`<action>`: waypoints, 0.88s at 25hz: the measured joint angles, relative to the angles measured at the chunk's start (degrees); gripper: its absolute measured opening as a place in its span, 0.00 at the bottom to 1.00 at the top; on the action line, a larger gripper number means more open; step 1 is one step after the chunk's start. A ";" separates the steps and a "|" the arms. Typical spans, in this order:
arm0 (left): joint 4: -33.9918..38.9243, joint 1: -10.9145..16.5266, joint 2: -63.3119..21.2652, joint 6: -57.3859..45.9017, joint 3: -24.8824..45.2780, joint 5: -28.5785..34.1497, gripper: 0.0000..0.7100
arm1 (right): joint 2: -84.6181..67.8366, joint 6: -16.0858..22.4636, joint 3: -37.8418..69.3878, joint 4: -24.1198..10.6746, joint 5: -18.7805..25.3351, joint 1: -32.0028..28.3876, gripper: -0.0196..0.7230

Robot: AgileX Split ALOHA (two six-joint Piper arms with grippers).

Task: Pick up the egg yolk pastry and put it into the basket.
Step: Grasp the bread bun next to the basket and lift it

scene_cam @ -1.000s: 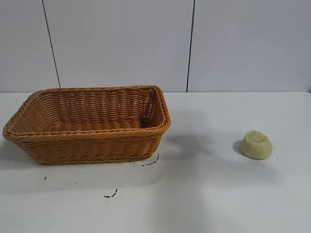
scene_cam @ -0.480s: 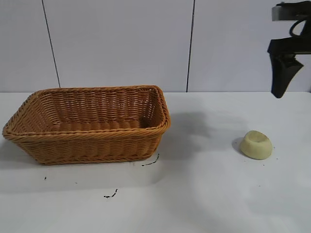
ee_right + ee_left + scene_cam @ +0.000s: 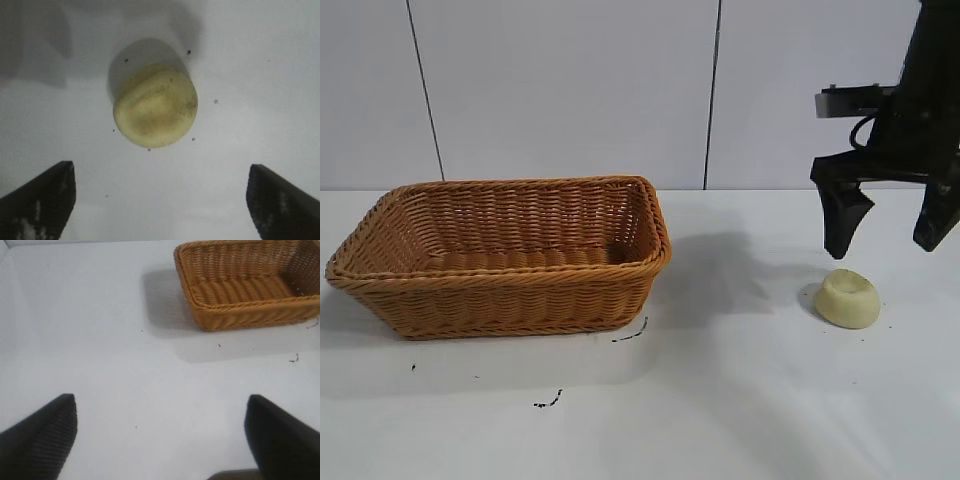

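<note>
The egg yolk pastry (image 3: pixel 848 298) is a small pale yellow bun that lies on the white table at the right; it also shows in the right wrist view (image 3: pixel 155 105). The orange-brown wicker basket (image 3: pixel 380 276) stands at the left and is empty; it also shows in the left wrist view (image 3: pixel 235 315). My right gripper (image 3: pixel 886 248) hangs open above the pastry, slightly to its right, fingers pointing down, with nothing in it. In the right wrist view the gripper (image 3: pixel 161 172) stands apart from the pastry. My left gripper (image 3: pixel 161 405) is open and empty over bare table, outside the exterior view.
The white table (image 3: pixel 740 400) has a few small dark marks (image 3: pixel 548 402) in front of the basket. A pale panelled wall (image 3: pixel 570 90) stands behind the table.
My right arm has come into view from the upper right and moved down and to the left, to just above the pastry. The pastry and the basket have not moved.
</note>
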 joint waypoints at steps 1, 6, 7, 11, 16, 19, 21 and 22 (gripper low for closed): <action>0.00 0.00 0.00 0.00 0.00 0.00 0.98 | 1.04 0.08 0.00 0.28 -0.65 0.00 0.92; 0.00 0.00 0.00 0.00 0.00 0.00 0.98 | 4.92 0.28 0.00 0.73 -2.30 0.00 0.92; 0.00 0.00 0.00 0.00 0.00 0.00 0.98 | 5.57 0.28 0.00 0.73 -2.37 0.00 0.92; 0.00 0.00 0.00 0.00 0.00 0.00 0.98 | 7.81 0.28 -0.05 0.73 -3.59 0.00 0.92; 0.00 0.00 0.00 0.00 0.00 0.00 0.98 | 8.92 0.28 -0.05 0.73 -4.96 0.00 0.92; 0.00 0.00 0.00 0.00 0.00 0.00 0.98 | 9.17 0.28 -0.05 0.73 -4.96 0.00 0.84; 0.00 0.00 0.00 0.00 0.00 0.00 0.98 | 9.17 0.28 -0.05 0.73 -4.98 0.00 0.67; 0.00 0.00 0.00 0.00 0.00 0.00 0.98 | 9.17 0.28 -0.05 0.74 -4.98 0.00 0.59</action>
